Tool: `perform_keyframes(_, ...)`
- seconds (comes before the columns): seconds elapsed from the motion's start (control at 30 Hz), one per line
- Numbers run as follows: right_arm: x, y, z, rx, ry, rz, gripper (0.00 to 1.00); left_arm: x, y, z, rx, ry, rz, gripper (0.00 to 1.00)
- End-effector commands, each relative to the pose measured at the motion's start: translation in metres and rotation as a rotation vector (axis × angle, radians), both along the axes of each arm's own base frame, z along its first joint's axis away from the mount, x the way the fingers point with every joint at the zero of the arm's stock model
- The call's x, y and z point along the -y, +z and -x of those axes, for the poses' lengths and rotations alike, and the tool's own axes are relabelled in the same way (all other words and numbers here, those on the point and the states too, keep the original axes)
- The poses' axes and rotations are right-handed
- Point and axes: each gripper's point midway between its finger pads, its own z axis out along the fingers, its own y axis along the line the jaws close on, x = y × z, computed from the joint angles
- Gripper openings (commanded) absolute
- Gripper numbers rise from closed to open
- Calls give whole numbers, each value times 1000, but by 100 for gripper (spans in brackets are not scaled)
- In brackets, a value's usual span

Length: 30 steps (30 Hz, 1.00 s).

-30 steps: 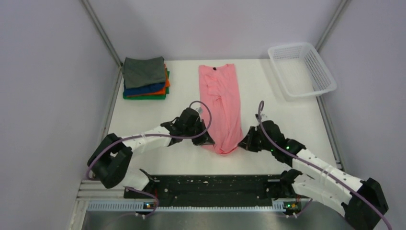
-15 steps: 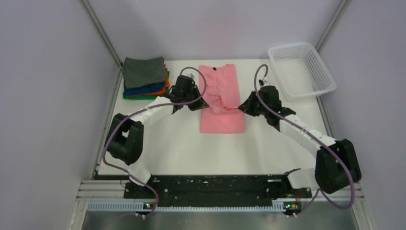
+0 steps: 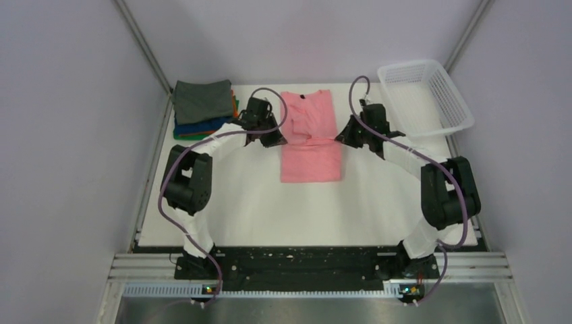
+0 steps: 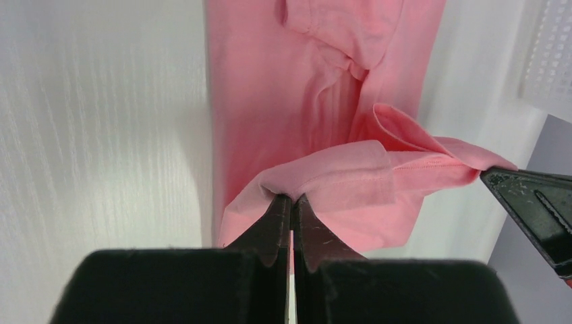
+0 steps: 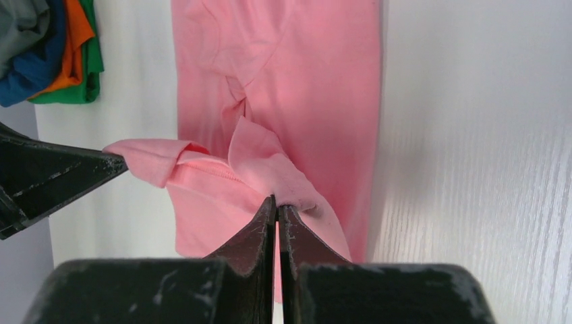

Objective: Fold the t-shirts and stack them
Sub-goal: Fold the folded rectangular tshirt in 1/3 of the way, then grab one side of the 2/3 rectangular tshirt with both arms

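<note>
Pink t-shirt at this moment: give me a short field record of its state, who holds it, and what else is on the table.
shirt: pink t-shirt, lengthwise mid-table, collar at the far end
fold: near hem lifted and doubled back over the middle
left fingers: shut on the hem's left corner
right fingers: shut on the hem's right corner
stack: folded t-shirts, grey on top, then blue, orange, green; far left corner
basket: white mesh, far right corner
table: white

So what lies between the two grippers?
Only the pink t-shirt, its lifted edge stretched from left gripper to right gripper; the top view shows it.
</note>
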Motion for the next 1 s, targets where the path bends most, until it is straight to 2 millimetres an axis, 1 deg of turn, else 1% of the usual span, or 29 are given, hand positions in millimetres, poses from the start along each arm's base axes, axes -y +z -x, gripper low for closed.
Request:
perform_keyframes(0.0,-1,13,-29,73,30,6,0,-2,3,-19,33,3,-10,0)
perform_keyframes(0.03,-2,13,-36,92,29,5,0,-3,2,-22,32,6,-11,0)
perform_keyframes(0.13,-3,2,-48,87,45,18,0,-5,1,-33,38,19,-15,0)
perform_keyframes(0.17,-2,-1,-52,83,47,26,0,-4,1,-36,38,18,-12,4)
perform_keyframes(0.2,-2,-5,-56,76,49,33,0,-4,1,-40,42,13,-7,14)
perform_keyframes(0.23,-2,-7,-60,72,52,35,2,-2,2,-43,44,7,0,26)
perform_keyframes(0.27,-2,-8,-64,71,60,32,12,0,3,-45,43,-8,6,44)
perform_keyframes(0.3,-3,-8,-69,74,69,28,30,2,5,-46,38,-24,9,55)
perform_keyframes(0.33,-2,-10,-68,50,72,32,48,4,7,-43,20,-36,11,65)
perform_keyframes(0.37,-2,-11,-70,43,73,37,69,4,9,-40,7,-48,11,87)
perform_keyframes(0.4,-2,-10,-69,38,77,38,87,4,11,-38,10,-51,7,97)
perform_keyframes(0.43,-3,-9,-65,35,87,29,97,2,12,-34,13,-48,3,98)
perform_keyframes(0.53,-3,-8,-45,37,89,-1,99,-9,14,-16,18,-37,-14,99)
perform_keyframes(0.6,1,-8,-25,43,82,-13,99,-15,14,4,17,-39,-18,99)
perform_keyframes(0.63,3,-8,-14,46,81,-19,99,-20,9,15,8,-34,-24,99)
perform_keyframes(0.67,5,-2,-1,60,84,-28,99,-23,12,25,16,-29,-20,99)
perform_keyframes(0.7,7,-11,13,39,85,-27,99,-24,7,37,4,-33,-17,99)
perform_keyframes(0.73,9,-10,26,45,88,-27,99,-25,2,48,-12,-38,-15,99)
perform_keyframes(0.77,12,-16,39,29,86,-23,99,-25,-5,60,-34,-41,-12,99)
perform_keyframes(0.8,17,-27,55,-1,77,-20,98,-25,-17,73,-67,-43,-17,99)
perform_keyframes(0.83,19,-31,65,-10,72,-27,97,-23,-22,82,-83,-50,-13,99)
perform_keyframes(0.9,20,-39,85,-40,64,-52,96,-17,-32,96,-108,-68,-4,99)
perform_keyframes(0.97,22,-46,97,-58,49,-74,95,-13,-43,104,-133,-73,-5,99)
